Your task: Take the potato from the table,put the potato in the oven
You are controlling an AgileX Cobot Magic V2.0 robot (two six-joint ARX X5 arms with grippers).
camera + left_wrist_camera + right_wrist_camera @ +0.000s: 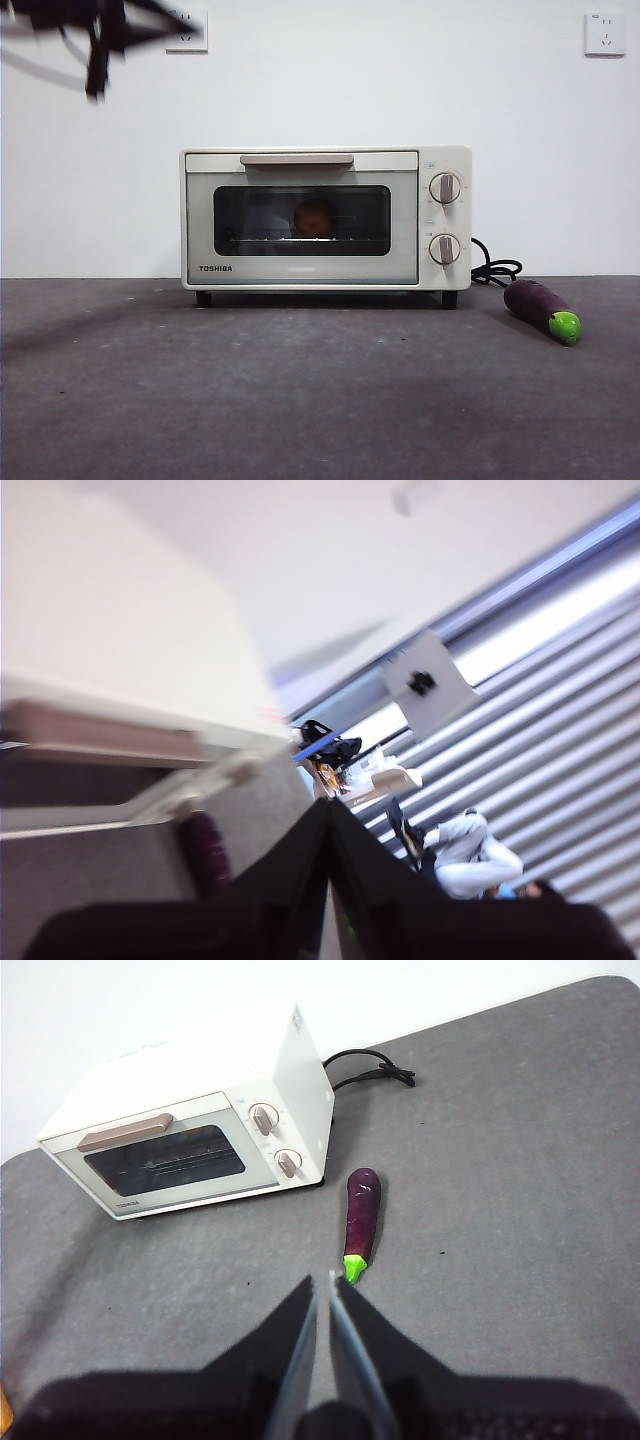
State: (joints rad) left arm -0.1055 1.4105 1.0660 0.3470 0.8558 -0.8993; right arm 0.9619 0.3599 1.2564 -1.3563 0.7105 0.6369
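The potato (pixel 315 217) shows as a dim orange-brown lump behind the dark glass of the oven (pixel 325 218), resting on its rack. The oven's door is closed, with the beige handle (pixel 296 159) across its top. In the front view my left gripper (pixel 97 70) is a blurred black shape high at the upper left, well above the oven. Its own wrist view shows the left gripper (pixel 328 805) shut and empty, beside the oven (pixel 110 640). My right gripper (pixel 322 1282) is shut on nothing, held high over the table (pixel 500 1160) in front of the oven (pixel 200 1090).
A purple eggplant (pixel 540 308) with a green tip lies on the table (pixel 300 400) to the right of the oven; the right wrist view has the eggplant (pixel 360 1215) just beyond the jaws. The oven's black cord (pixel 495 270) curls behind it.
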